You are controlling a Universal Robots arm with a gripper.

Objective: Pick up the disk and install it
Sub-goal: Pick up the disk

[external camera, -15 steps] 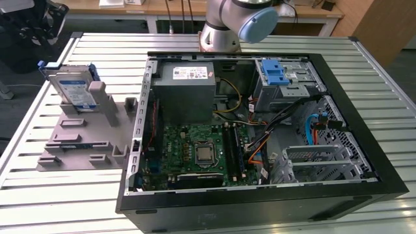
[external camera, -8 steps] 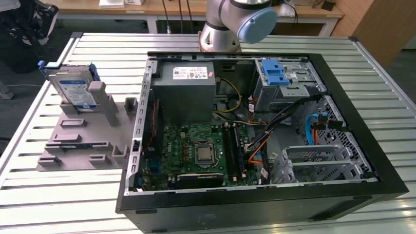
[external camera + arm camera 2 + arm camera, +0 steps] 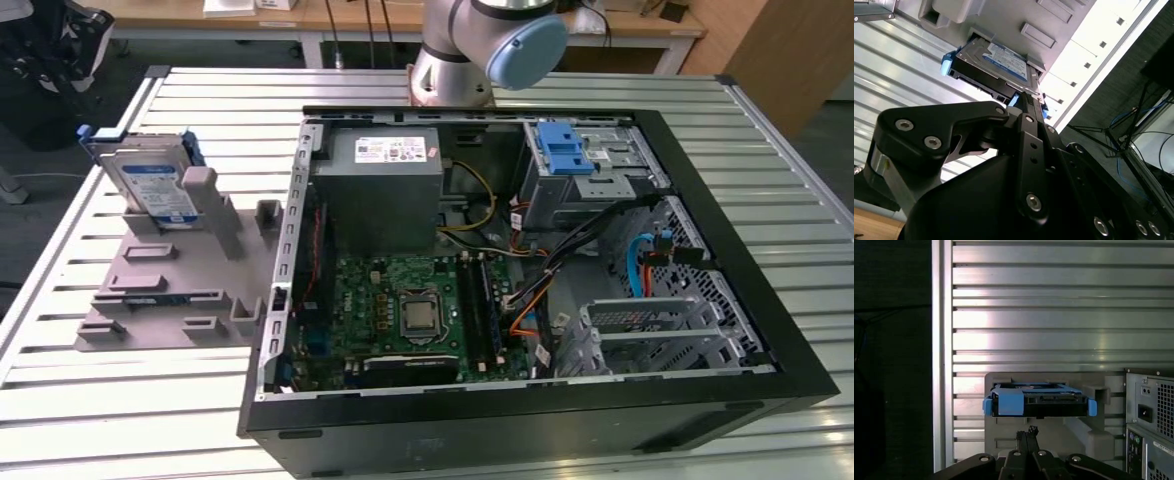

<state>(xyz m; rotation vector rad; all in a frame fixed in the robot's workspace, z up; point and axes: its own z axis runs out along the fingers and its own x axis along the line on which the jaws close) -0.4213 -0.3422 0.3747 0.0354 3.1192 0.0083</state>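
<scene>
The disk (image 3: pixel 150 185) stands on edge in the grey plastic stand (image 3: pixel 174 290), propped against the stand's upright posts. The pincer (image 3: pixel 1027 431) hangs apart from the stand, aimed at the disk's blue-railed edge. Its fingers are pressed together and there is nothing between them.

With the fingers closed like this, any approach would probably strike the disk instead of straddling it. The disk looks only loosely seated, so a nudge could tip it off the posts. The blue carrier rails are plastic and may flex or slip under a pinch. The stand seems light and not fastened, so a push could slide it. The desk's edge runs near the stand on the side away from the open computer case (image 3: pixel 534 430), so a dropped disk could go over that edge.

The desk (image 3: pixel 107 400) is ribbed metal with long grooves. It is glossy, with bright glare across the slats near the stand. Beyond the desk's edge by the stand there is dark floor with loose cables (image 3: pixel 1149 130). Farther from the stand, wooden worktops (image 3: pixel 160 15) stand behind the arm's base.
</scene>
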